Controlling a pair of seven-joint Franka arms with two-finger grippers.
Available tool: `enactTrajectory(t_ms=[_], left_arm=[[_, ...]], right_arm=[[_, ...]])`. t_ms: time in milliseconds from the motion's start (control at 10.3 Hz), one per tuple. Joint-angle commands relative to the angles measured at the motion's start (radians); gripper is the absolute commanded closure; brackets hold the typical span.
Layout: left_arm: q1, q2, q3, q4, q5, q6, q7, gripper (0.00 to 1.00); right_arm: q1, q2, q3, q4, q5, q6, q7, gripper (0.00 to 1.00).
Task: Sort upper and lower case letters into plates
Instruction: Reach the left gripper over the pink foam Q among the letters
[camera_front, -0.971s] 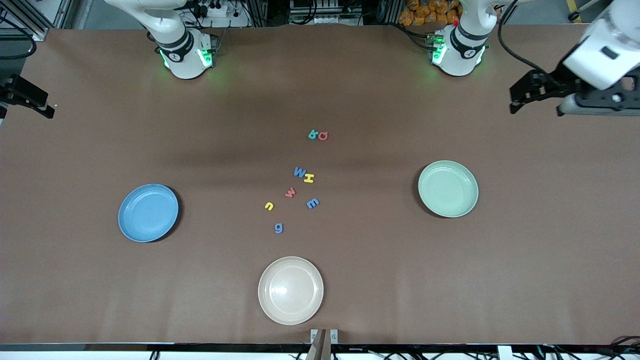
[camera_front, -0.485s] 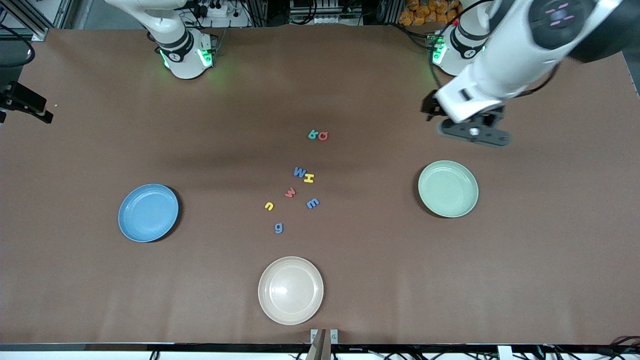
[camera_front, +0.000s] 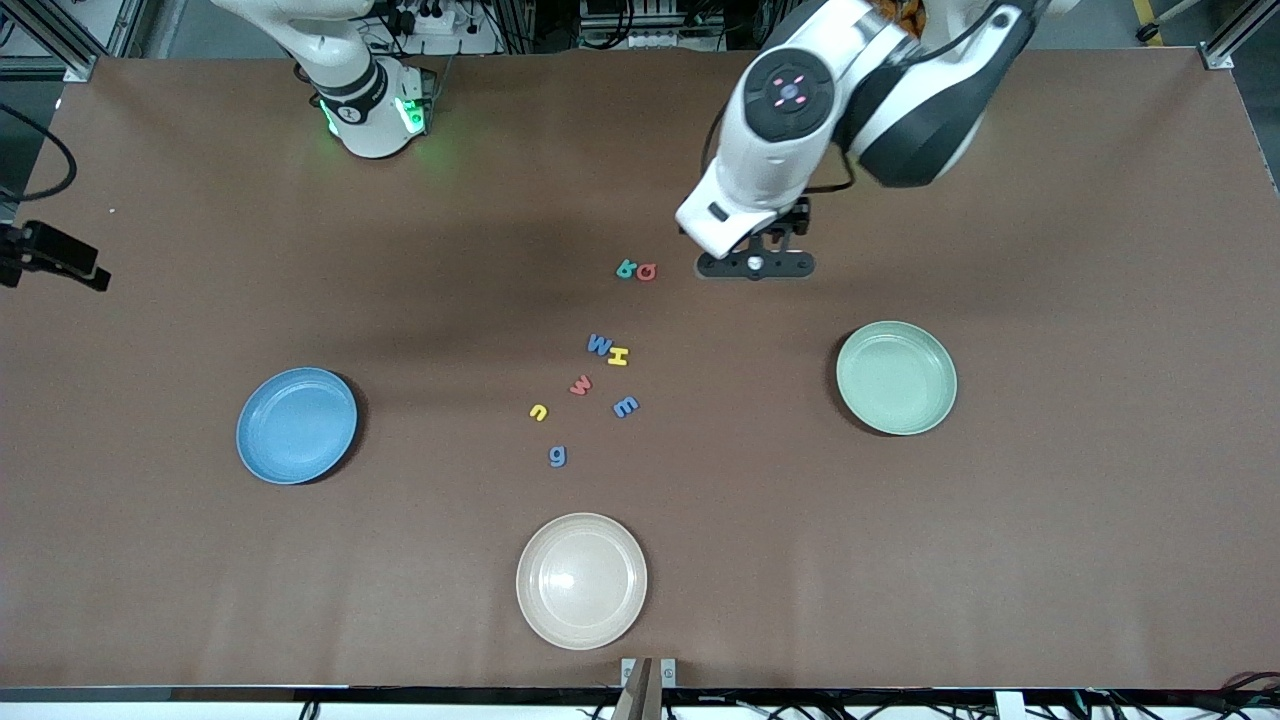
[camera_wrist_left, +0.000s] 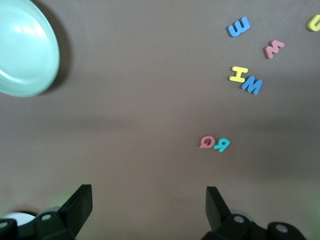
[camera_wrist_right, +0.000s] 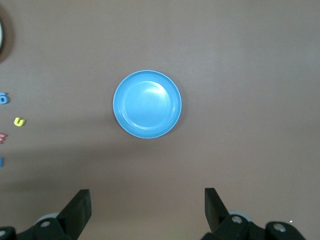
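Several small letters lie mid-table: a teal one (camera_front: 625, 268) touching a red one (camera_front: 647, 271), then blue W (camera_front: 600, 345), yellow H (camera_front: 618, 356), a red letter (camera_front: 580, 385), blue E (camera_front: 625, 406), yellow u (camera_front: 539, 412) and blue g (camera_front: 558, 456). The blue plate (camera_front: 296, 425) sits toward the right arm's end, the mint green plate (camera_front: 896, 377) toward the left arm's end; both are empty. My left gripper (camera_front: 755, 265) (camera_wrist_left: 148, 195) hangs open over bare table beside the teal and red pair. My right gripper (camera_front: 58, 262) (camera_wrist_right: 147, 196) is open, high up, looking down on the blue plate (camera_wrist_right: 147, 104).
A cream-beige plate (camera_front: 581, 580) sits empty near the table's front edge, nearer the camera than the letters. The left arm's bulky white and black links reach over the table from its base. Brown table surface surrounds the plates.
The left arm has swung in from its end of the table to hang beside the teal and red letters. The right gripper has shifted a little. Letters and plates have not moved.
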Motion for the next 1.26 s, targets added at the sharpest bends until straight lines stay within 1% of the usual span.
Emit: enactTrajectory(t_ms=[0, 97, 194, 291, 388, 485, 680, 777, 874, 971, 1068, 1165], left_arm=[[-0.064, 0.081, 0.004, 0.02, -0.01, 0.059, -0.227, 0.0], [-0.072, 0.117, 0.004, 0.02, -0.009, 0.083, -0.262, 0.0], [-0.092, 0.149, 0.004, 0.009, -0.013, 0.141, -0.279, 0.0], [-0.113, 0.16, 0.004, -0.012, -0.024, 0.201, -0.341, 0.0], [-0.132, 0.177, 0.005, -0.038, -0.023, 0.264, -0.445, 0.0], [-0.135, 0.186, 0.007, -0.067, -0.009, 0.309, -0.533, 0.0], [-0.153, 0.2, 0.01, -0.164, -0.009, 0.497, -0.63, 0.0], [-0.17, 0.2, 0.015, -0.214, 0.013, 0.562, -0.662, 0.0], [-0.169, 0.201, 0.015, -0.253, 0.08, 0.594, -0.7, 0.0], [-0.164, 0.206, 0.015, -0.288, 0.118, 0.635, -0.743, 0.0], [-0.161, 0.209, 0.015, -0.352, 0.143, 0.719, -0.8, 0.0], [-0.162, 0.207, 0.015, -0.392, 0.19, 0.779, -0.873, 0.0]], right_arm=[[-0.036, 0.044, 0.012, 0.012, -0.012, 0.003, -0.005, 0.0], [-0.036, 0.043, 0.012, 0.012, -0.012, -0.003, -0.005, 0.0], [-0.036, 0.043, 0.012, 0.012, -0.012, -0.011, -0.006, 0.0], [-0.036, 0.043, 0.012, 0.012, -0.012, -0.014, -0.008, 0.0], [-0.033, 0.041, 0.012, 0.012, -0.012, -0.02, -0.006, 0.0], [-0.03, 0.037, 0.014, 0.012, -0.012, -0.026, -0.006, 0.0], [-0.022, 0.032, 0.019, 0.013, -0.012, -0.037, -0.005, 0.0], [-0.01, 0.031, 0.019, 0.012, -0.012, -0.04, 0.0, 0.0], [-0.009, 0.032, 0.019, 0.012, -0.012, -0.043, 0.003, 0.0], [-0.009, 0.034, 0.019, 0.01, -0.012, -0.045, -0.002, 0.0], [-0.009, 0.032, 0.019, 0.001, -0.012, -0.045, -0.003, 0.0], [-0.007, 0.034, 0.019, 0.001, -0.013, -0.043, 0.0, 0.0]])
